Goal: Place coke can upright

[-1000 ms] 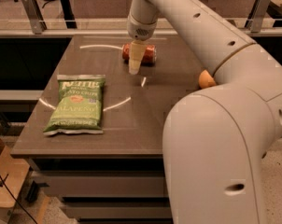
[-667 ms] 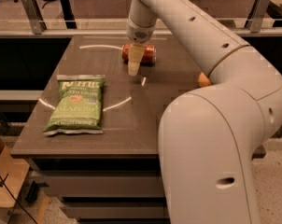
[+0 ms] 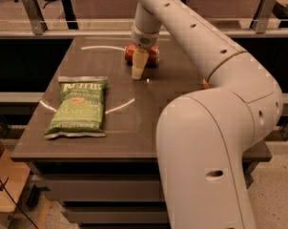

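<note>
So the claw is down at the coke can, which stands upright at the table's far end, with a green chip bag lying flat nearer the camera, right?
No, the camera view shows the coke can lying on its side, not upright. The rest holds: the claw is down at it at the far end of the table, and the green chip bag lies flat nearer the camera.

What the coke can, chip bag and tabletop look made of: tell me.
Coke can: likely painted metal, red glossy body. Chip bag: thin plastic film, crinkled, printed green, slight sheen. Tabletop: smooth brown laminate or coated wood, unclear which; it mirrors light arcs. The tool sits at the can, on its near side.
</note>
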`<state>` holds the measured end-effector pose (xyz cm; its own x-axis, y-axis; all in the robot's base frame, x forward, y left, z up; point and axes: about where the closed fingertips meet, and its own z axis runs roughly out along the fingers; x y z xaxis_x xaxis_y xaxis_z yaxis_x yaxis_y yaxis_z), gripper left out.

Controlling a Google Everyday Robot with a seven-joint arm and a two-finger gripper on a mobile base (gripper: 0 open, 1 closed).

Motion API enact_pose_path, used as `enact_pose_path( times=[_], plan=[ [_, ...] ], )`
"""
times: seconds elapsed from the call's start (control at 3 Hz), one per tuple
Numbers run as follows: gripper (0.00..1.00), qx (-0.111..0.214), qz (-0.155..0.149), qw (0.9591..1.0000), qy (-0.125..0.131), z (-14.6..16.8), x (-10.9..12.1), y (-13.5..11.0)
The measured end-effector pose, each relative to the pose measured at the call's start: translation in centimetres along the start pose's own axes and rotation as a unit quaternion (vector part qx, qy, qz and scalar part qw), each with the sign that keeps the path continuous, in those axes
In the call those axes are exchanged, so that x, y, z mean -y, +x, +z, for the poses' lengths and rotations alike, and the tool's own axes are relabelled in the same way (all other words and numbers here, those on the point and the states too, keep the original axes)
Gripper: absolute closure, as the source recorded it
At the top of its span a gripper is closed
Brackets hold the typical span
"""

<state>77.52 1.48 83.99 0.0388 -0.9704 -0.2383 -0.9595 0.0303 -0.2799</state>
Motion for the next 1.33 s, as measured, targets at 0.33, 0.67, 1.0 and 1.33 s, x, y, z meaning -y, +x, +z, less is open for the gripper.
enact_pose_path(
  times=[0.33,0.67,1.0,1.33],
  plan=[
    [0.41,-0.009,0.001,0.9999,0.004,-0.3,0.1,0.2],
    [0.65,-0.013,0.001,0.9998,0.013,-1.1,0.1,0.0],
    [0.88,-0.014,-0.004,0.9996,0.026,-2.6,-0.1,-0.4],
    [1.00,0.026,-0.014,0.9977,0.061,-7.2,-0.9,-2.0]
  ],
)
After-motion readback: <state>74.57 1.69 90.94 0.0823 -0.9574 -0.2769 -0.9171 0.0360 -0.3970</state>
